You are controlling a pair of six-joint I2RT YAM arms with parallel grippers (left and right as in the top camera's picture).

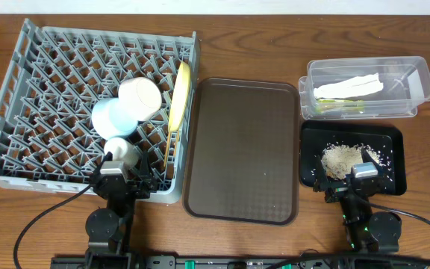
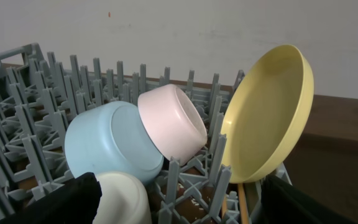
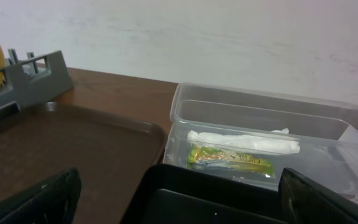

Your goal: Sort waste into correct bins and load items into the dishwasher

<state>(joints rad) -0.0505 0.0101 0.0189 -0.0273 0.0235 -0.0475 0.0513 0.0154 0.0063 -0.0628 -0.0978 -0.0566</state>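
The grey dish rack [image 1: 43, 90] holds the upright yellow plate [image 1: 179, 96], the pale pink bowl [image 1: 140, 97], the light blue bowl [image 1: 113, 118] and the cream cup [image 1: 120, 149]. In the left wrist view, the plate [image 2: 269, 115], both bowls [image 2: 173, 121] [image 2: 107, 146], the cup [image 2: 126, 199] and a wooden chopstick [image 2: 242, 208] lie among the pegs. My left gripper [image 2: 179, 211] is open at the rack's near edge, beside the cup. My right gripper [image 3: 185, 211] is open over the black tray [image 1: 390, 142], which holds the crumbs [image 1: 340, 159]. The clear tub [image 3: 260, 112] holds the napkin [image 3: 244, 142] and the wrapper [image 3: 229, 158].
The brown serving tray [image 1: 241, 149] lies between the rack and the two bins. The clear tub [image 1: 420, 78] stands just behind the black tray at the right. Both arm bases are at the table's front edge.
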